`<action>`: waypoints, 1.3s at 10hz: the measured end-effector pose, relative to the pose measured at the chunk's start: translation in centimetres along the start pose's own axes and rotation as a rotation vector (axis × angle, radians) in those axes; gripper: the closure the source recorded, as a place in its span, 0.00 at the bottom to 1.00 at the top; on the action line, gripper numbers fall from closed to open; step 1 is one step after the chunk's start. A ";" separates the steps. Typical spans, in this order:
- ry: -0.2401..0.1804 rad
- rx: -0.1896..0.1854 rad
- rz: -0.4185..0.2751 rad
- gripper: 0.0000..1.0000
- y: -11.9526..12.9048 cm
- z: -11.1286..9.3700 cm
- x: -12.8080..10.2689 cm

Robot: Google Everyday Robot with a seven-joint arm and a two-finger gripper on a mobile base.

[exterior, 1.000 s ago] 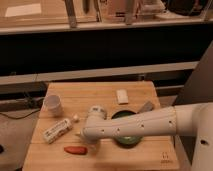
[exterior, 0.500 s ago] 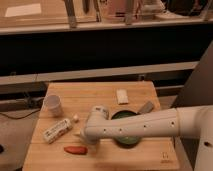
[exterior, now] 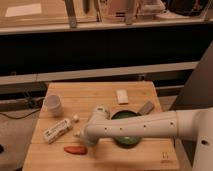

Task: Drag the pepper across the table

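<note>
No text can be read; the white bottle (exterior: 56, 130) on the table (exterior: 95, 95) carries a label, perhaps printed, but illegible. The gripper (exterior: 90, 143) bears no readable marking.

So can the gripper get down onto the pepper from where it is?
Probably yes. The gripper sits just right of the pepper, with bare table around it; the bottle lies clear behind.

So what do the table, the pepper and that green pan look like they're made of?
Table: pale wood, matte, visible plank seams. Pepper: smooth red-orange skin; real or plastic, can't tell. Green pan: probably coated metal or plastic, mostly hidden by the arm. The gripper sits just right of the pepper, in from the table's near edge.
</note>
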 end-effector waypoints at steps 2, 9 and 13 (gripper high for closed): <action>-0.039 0.012 0.034 0.20 0.1 0.2 0.1; -0.100 0.038 0.069 0.20 0.0 1.2 -0.5; -0.093 0.028 0.071 0.38 -0.6 1.9 -1.1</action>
